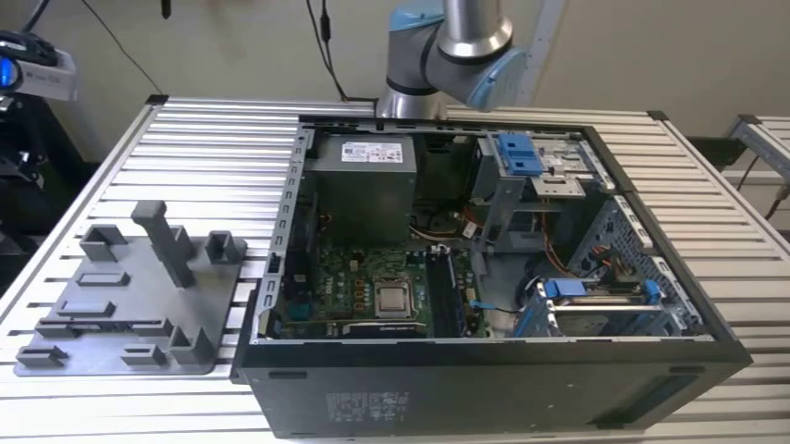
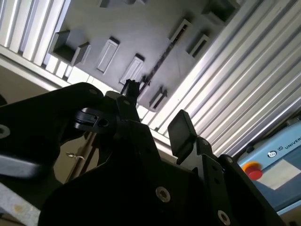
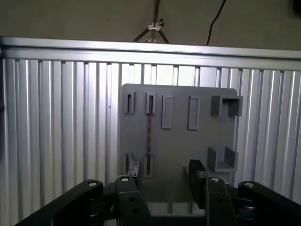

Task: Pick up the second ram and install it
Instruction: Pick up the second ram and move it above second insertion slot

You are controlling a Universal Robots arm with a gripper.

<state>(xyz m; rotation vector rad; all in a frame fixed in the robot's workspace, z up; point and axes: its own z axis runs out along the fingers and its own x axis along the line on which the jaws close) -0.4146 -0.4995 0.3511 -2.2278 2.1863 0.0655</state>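
gripper (image 3: 165, 178) parted, well clear of second ram (image 3: 149, 136)

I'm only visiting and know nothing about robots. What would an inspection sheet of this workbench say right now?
Surface: slatted metal table.
Job's things: second ram on edge in grey tray; open computer case beside the tray.
Clutter: nothing seen.
Gripper: gripper open, above the tray, holding nothing.
Cables: black cables against the wall.
Surroundings: red button past the table's edge.
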